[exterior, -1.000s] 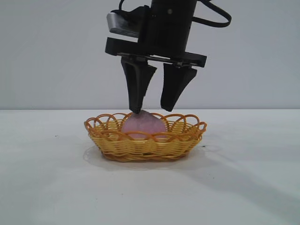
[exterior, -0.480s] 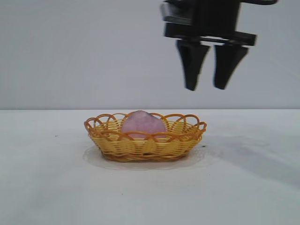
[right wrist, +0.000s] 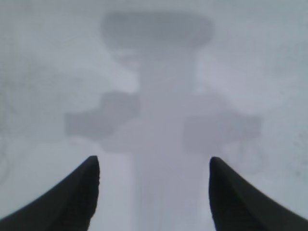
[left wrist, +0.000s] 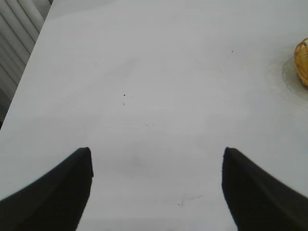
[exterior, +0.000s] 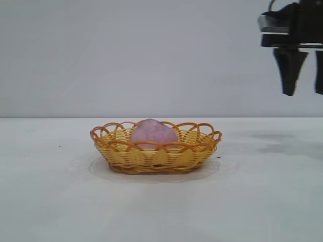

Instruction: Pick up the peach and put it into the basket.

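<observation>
The pinkish-mauve peach (exterior: 154, 133) lies inside the yellow wicker basket (exterior: 151, 159) with the orange looped rim, at the middle of the white table. My right gripper (exterior: 304, 94) hangs high at the far right, well clear of the basket, open and empty. In the right wrist view it (right wrist: 154, 159) is open over bare table with its own shadow below. My left gripper (left wrist: 156, 150) is out of the exterior view; its wrist view shows it open and empty over bare table, with an edge of the basket (left wrist: 303, 60) far off.
The white table (exterior: 60, 201) stretches around the basket, with a plain grey wall behind. The table's edge and vertical slats (left wrist: 14, 43) show in the left wrist view.
My right gripper rose from just above the peach and moved far to the right, open and empty. The peach stays in the basket.
</observation>
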### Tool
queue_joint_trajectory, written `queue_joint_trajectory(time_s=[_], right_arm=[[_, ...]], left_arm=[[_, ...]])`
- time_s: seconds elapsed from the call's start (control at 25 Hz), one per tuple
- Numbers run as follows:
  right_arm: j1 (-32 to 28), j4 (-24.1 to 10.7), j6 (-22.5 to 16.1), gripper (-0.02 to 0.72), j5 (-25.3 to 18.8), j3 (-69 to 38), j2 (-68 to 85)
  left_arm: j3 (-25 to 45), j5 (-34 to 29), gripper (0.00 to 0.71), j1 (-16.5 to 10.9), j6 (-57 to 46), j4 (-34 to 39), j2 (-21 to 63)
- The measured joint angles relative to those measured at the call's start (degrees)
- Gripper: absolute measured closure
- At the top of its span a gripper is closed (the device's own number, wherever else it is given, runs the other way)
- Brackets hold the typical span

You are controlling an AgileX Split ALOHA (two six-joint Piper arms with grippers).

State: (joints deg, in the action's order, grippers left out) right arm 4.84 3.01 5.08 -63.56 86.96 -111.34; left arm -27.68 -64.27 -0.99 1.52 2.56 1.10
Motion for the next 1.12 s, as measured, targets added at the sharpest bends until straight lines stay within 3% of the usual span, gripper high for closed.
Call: queue_joint_trajectory(time_s=[0.28, 0.6, 1.12], right_arm=[[0.0, 0.5, 0.0, 0.28, -5.8, 0.0, 7.9], [0.0, 0.0, -0.2, 0.28, -7.2, -0.8, 23.0], [0.0, -0.1, -0.6, 0.28, -8.3, -21.6, 53.8]], left_arm=[[0.0, 0.0, 0.179, 0.0, 0.0, 0.0, 0.0], [0.0, 0.0, 0.179, 0.0, 0.0, 0.0, 0.0], [0.0, 0.0, 0.179, 0.0, 0.0, 0.0, 0.0]])
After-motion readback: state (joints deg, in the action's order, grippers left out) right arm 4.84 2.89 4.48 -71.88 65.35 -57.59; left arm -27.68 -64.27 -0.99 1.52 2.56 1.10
